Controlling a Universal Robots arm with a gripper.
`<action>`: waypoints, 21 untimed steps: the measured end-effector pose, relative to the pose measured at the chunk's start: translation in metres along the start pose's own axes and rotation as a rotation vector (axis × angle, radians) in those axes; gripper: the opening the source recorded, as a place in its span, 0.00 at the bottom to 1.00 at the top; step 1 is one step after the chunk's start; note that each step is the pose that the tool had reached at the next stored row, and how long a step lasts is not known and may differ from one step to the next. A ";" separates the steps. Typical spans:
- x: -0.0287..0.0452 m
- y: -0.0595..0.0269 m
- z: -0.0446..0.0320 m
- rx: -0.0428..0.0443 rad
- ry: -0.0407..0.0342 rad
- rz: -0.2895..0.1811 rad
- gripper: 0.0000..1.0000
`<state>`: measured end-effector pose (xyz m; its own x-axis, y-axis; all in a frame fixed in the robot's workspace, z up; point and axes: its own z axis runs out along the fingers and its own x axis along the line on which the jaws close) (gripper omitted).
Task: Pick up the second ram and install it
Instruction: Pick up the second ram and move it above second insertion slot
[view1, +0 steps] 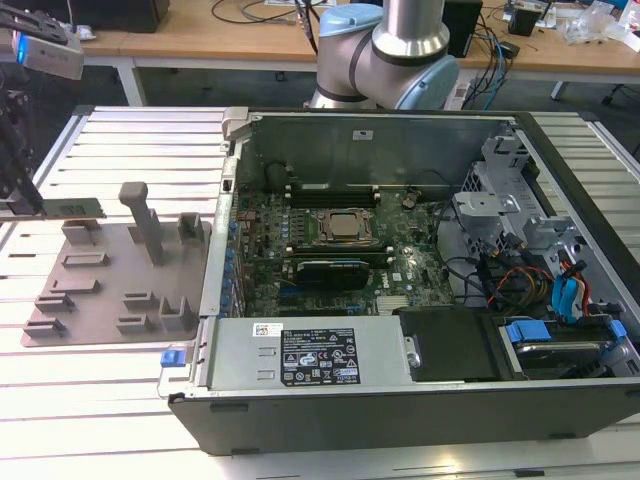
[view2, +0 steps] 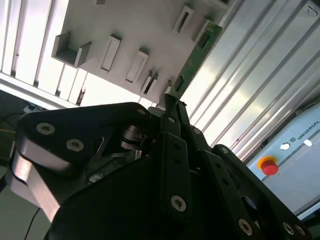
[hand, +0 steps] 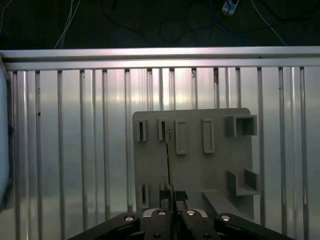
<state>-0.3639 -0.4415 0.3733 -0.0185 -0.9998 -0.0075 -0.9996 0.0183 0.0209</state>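
One end of the second ram (view2: 197, 52) is what we hold pinched in our hand (view2: 172, 105), and from there the green stick's long axis runs straight out away from the hand, poised over the slotted grey holder plate (hand: 192, 170) lying on our ribbed bench (hand: 75, 150).

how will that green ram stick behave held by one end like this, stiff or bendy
Probably stiff: the ram stick juts straight from the pincer without sagging. Likely light, since it looks very thin edge-on in the first wrist view. Pinched at one end, it might pivot or crack if bumped.
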 end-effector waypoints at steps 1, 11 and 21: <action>0.0000 0.0001 -0.0029 0.0000 0.0000 0.000 0.13; -0.0002 0.0006 -0.0285 0.0001 0.0000 0.000 0.13; -0.0006 0.0013 -0.0602 0.0000 -0.0002 0.000 0.13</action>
<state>-0.3640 -0.4414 0.4336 -0.0185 -0.9998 -0.0077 -0.9996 0.0183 0.0209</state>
